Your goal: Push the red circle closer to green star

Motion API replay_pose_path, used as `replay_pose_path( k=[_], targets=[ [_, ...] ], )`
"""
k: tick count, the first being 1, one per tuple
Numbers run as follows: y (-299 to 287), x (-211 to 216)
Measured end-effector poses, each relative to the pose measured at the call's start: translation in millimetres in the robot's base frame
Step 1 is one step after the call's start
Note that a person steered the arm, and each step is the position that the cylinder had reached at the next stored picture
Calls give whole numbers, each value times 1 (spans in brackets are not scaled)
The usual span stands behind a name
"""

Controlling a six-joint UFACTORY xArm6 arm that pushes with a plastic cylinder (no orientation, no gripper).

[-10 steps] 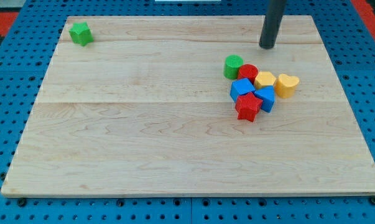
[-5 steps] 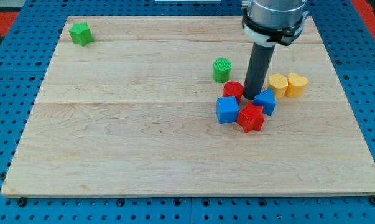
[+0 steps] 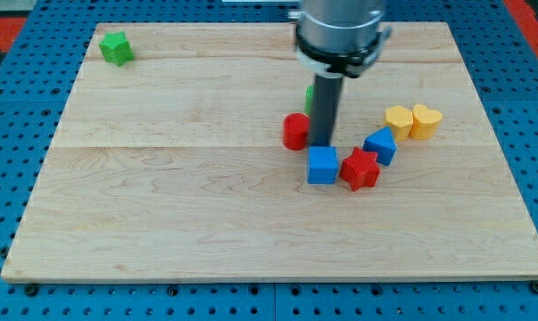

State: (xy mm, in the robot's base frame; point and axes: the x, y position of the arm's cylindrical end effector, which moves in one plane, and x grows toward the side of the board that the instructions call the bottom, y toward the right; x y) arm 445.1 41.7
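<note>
Red circle (image 3: 295,131) sits mid-table with your tool's tip (image 3: 321,145), a bare rod grasping nothing, touching its right side; keep pushing toward the green star (image 3: 116,47) at top-left, staying centred behind it.

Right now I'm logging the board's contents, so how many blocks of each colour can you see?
Red: 2, the red circle and red star.
Blue: 2, the blue cube and another blue block.
Yellow: 2.
Green: 2, the green star and a green block mostly hidden behind my tip.
Total: 8.
</note>
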Motion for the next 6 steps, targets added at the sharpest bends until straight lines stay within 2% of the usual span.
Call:
replay_pose_path(
  k=[1, 3, 6],
  targets=[
    [-26, -21],
    [-42, -83],
    [-130, -145]
  ],
)
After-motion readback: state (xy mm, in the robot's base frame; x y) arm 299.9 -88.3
